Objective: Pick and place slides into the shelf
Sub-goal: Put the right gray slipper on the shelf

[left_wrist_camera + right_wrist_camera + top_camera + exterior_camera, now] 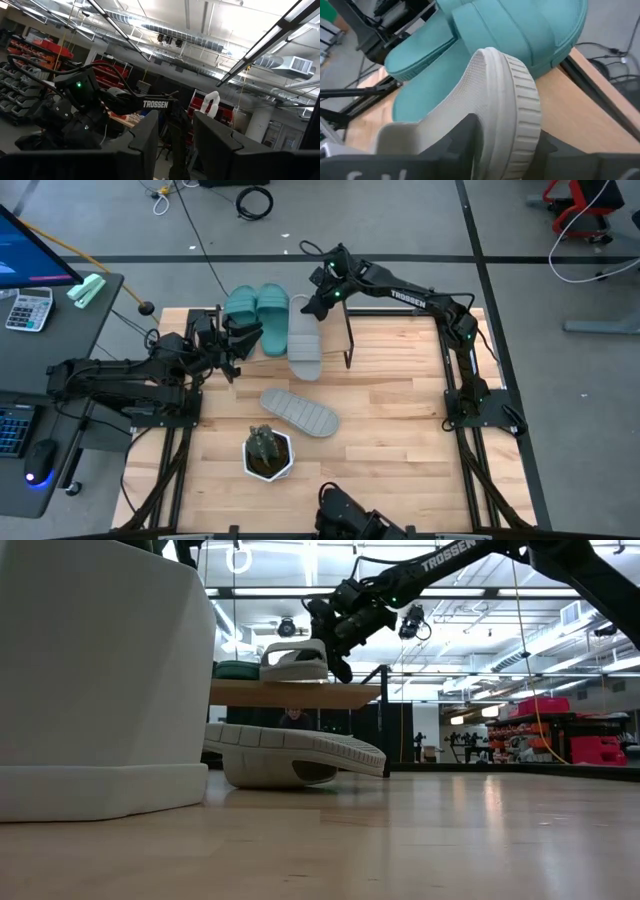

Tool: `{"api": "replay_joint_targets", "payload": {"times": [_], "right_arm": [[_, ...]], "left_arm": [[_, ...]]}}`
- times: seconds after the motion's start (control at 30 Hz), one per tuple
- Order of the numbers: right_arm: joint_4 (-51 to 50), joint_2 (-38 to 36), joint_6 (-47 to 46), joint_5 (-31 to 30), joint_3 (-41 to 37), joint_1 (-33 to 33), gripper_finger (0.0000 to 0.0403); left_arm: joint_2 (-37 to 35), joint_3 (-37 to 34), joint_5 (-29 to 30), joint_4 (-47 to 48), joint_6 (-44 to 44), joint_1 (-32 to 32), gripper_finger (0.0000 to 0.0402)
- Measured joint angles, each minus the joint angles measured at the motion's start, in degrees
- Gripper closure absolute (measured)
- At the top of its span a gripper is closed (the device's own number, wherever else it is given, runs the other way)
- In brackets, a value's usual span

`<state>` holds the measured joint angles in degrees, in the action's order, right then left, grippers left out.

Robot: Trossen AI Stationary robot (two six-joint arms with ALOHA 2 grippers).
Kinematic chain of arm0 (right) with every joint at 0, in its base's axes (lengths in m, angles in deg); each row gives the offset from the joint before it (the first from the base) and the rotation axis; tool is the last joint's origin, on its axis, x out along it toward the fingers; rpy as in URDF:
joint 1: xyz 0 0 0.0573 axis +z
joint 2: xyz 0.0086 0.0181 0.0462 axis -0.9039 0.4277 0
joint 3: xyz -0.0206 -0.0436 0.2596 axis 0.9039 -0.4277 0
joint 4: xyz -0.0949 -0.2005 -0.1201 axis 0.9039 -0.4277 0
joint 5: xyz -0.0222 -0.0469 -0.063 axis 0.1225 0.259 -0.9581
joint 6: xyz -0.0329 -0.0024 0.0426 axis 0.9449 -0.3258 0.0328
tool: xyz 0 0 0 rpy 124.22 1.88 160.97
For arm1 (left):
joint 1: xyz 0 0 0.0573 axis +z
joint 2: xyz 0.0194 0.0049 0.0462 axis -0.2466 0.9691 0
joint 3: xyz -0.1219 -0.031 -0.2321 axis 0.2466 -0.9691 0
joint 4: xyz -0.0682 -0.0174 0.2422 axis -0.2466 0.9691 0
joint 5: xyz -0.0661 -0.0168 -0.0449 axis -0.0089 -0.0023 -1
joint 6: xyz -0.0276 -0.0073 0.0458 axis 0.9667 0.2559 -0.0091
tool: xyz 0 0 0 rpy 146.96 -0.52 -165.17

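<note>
Grey slide between right tool fingers

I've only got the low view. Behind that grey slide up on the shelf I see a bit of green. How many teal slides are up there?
Observer: Two teal slides lie side by side on the shelf.
Operator: Is the right arm actually gripping the grey one?
Observer: No, the right gripper is partly open around the strap of the grey slide.
Operator: And the left arm?
Observer: The left gripper is open, beside the teal slides at the shelf's left end.
</note>
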<state>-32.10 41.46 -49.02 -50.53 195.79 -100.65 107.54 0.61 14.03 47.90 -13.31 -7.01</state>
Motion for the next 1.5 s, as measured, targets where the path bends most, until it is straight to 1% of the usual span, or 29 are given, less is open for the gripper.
{"api": "replay_joint_targets", "payload": {"times": [0.3,0.5,0.63,0.87,1.03,1.27,1.5], "right_arm": [[0.00,0.00,5.32,-3.76,0.00,0.59,0.0237],[-0.04,0.01,7.32,-5.32,0.00,0.96,0.0210],[-0.46,0.02,8.47,-7.64,0.00,1.07,0.0191],[-0.57,0.04,10.66,-10.76,0.00,1.31,0.0162],[-0.68,0.05,13.17,-12.81,0.00,1.45,0.0151],[-0.80,0.07,14.84,-14.01,-0.02,1.47,0.0150],[-0.41,0.07,21.03,-15.33,-0.02,2.41,0.0139]], "left_arm": [[0.00,0.00,0.00,0.01,0.01,0.01,0.0280],[0.00,0.00,0.00,0.00,0.00,0.00,0.0274],[0.00,0.00,0.00,0.00,0.00,0.00,0.0271],[0.00,0.01,0.00,0.01,0.02,0.01,0.0279],[0.00,0.00,0.00,0.00,0.02,0.00,0.0278],[0.00,0.01,0.00,-0.01,0.04,0.00,0.0274],[0.00,0.00,-0.01,-0.02,0.09,0.00,0.0280]]}}
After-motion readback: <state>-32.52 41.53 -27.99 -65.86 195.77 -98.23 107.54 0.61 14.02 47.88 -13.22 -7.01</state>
